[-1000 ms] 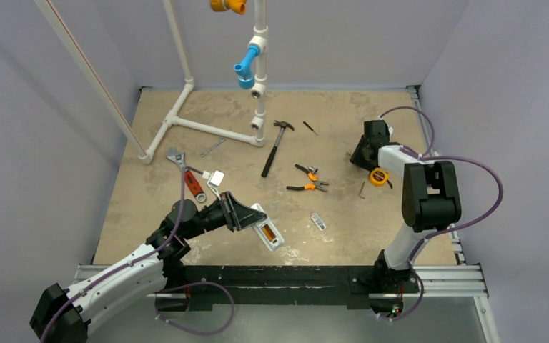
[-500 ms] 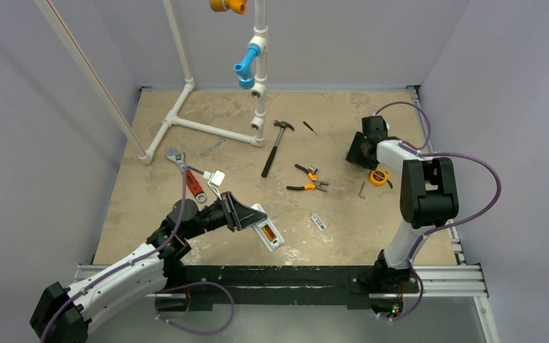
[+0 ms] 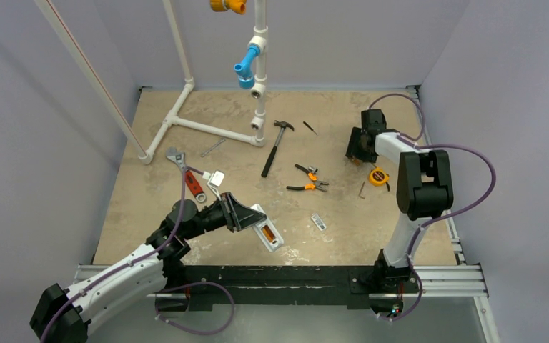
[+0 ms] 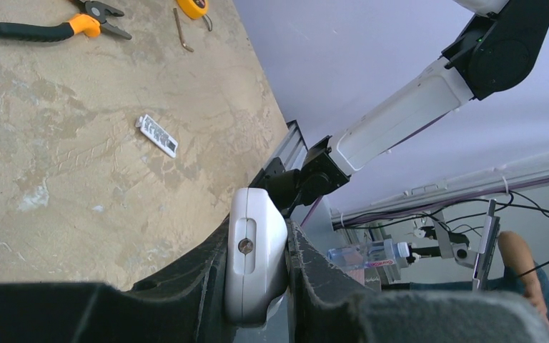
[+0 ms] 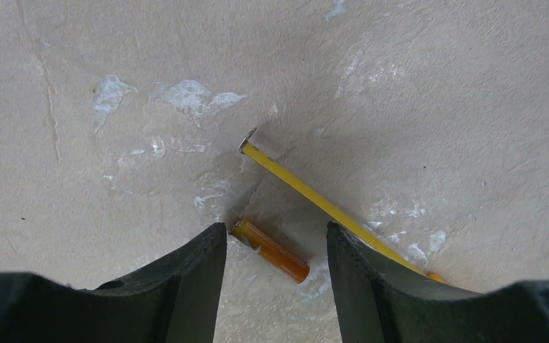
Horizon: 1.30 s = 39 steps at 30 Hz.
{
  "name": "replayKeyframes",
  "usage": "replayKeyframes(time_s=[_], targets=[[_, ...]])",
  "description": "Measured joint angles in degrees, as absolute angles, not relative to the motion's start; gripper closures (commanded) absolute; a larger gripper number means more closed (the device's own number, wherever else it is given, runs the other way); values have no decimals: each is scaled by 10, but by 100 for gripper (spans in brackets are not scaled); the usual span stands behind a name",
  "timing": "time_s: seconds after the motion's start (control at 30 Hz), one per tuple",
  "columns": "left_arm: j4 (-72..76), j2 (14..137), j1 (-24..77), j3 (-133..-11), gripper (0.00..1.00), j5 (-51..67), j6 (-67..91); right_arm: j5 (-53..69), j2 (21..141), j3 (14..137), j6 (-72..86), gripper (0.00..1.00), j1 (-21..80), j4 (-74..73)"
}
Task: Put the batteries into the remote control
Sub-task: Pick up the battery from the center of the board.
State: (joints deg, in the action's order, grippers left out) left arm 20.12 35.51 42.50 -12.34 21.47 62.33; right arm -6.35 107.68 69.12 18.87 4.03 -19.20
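A square tan tabletop (image 3: 150, 196) of mottled, white-scuffed board fills the middle. Smooth pale lavender-grey walls close it in: a back wall (image 3: 343, 43) behind its far edge, a left wall (image 3: 36, 179) and a right wall (image 3: 515, 107) along its sides. A white plastic pipe frame (image 3: 259, 71) stands on its far left part and carries a blue elbow fitting (image 3: 245, 68). A thin white rod (image 3: 91, 75) slants up from its left edge. Ribbed aluminium rails (image 3: 450, 279) run along its near edge. The light is soft and even.

battery (image 5: 270, 251) on table (image 5: 114, 78), beside tape blade (image 5: 314, 200)
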Motion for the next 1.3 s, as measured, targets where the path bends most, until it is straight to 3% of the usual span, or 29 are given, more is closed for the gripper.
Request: replayKeyframes(time_s=[0.47,0.8,1.3], targets=[[200,361,425,-123,100,219,623,-4,1059,665,166,62,37,-179],[201,369,425,-123,100,223,623,10,1040,639,166,77,39,-180],[201,365,425,-123,100,223,623,-55,1052,657,146,81,73,-204]])
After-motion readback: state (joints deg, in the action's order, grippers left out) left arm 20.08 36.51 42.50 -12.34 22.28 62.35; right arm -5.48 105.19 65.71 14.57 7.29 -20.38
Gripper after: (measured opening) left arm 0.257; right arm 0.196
